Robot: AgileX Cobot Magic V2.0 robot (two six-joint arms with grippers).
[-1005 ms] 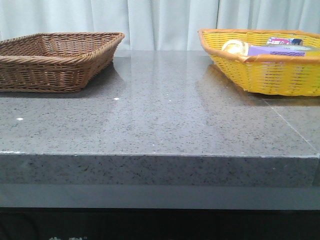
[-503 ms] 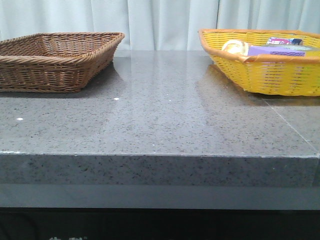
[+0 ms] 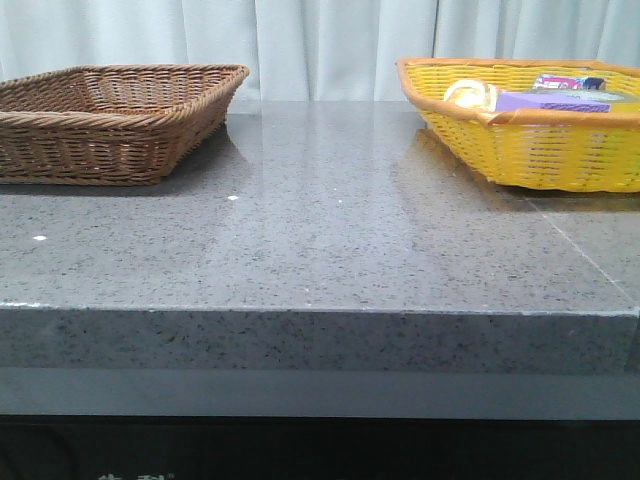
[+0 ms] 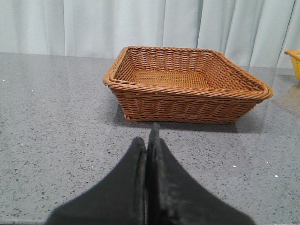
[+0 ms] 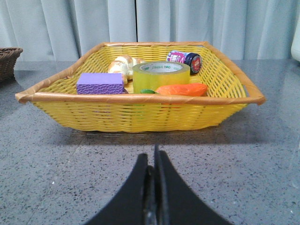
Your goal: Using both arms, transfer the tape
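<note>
The tape (image 5: 161, 76), a wide roll of translucent yellow packing tape with green print on its pale core, sits flat inside the yellow wicker basket (image 5: 140, 112) at the far right of the grey stone table (image 3: 320, 230). It is crowded there: an orange carrot-like item (image 5: 182, 89) lies against its near side, a purple block (image 5: 100, 83) sits just to its left, a pale round item (image 5: 123, 63) lies behind that, and a small dark-capped container (image 5: 186, 59) rests toward the far rim. The right gripper (image 5: 154, 161) hangs low over the table, short of the basket, fingers pressed together; the left gripper (image 4: 150, 145) is likewise closed, facing the brown wicker basket (image 4: 187, 84) at the far left, which looks empty. The likely trouble is in the pick: closed fingers must spread before they can take the roll, and a careless descent could catch the basket's raised rim, nudge the carrot-like item, or pinch a neighbour instead. The glossy film may also slip during a later hand-over between arms.
</note>
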